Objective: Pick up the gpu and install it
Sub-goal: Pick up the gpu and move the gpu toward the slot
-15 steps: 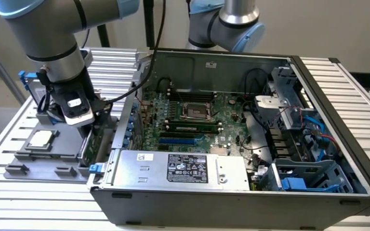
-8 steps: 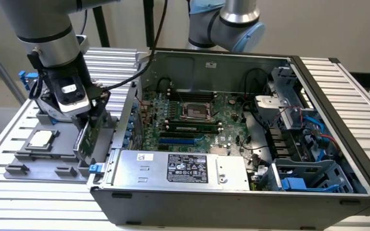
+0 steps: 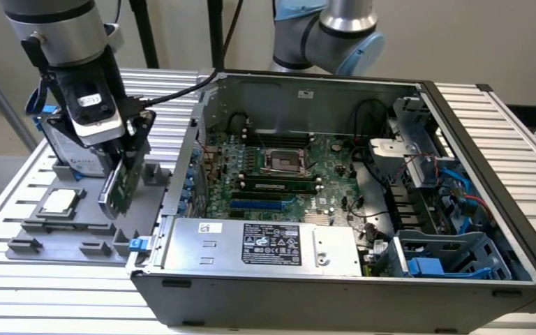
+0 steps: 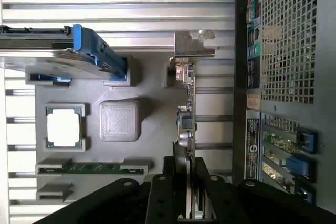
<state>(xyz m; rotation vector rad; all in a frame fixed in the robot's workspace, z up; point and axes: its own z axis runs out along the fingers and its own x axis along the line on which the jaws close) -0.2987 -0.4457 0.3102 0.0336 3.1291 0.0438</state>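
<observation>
The hand (image 4: 187, 174) clamps the gpu (image 4: 187, 114) on edge; power-supply label (image 3: 270, 246) text illegible.

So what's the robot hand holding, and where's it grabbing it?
The hand holds the gpu upright, pinching its upper edge between the fingers, one on each flat face.

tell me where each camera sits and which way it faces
Exterior view: set high off the arm, looking down into the open case and the tray; shows the arm and gripper.
Wrist view: on the wrist, looking past the gripper along the held gpu onto the tray.
Shared: gpu, tray, cpu, case.
</observation>
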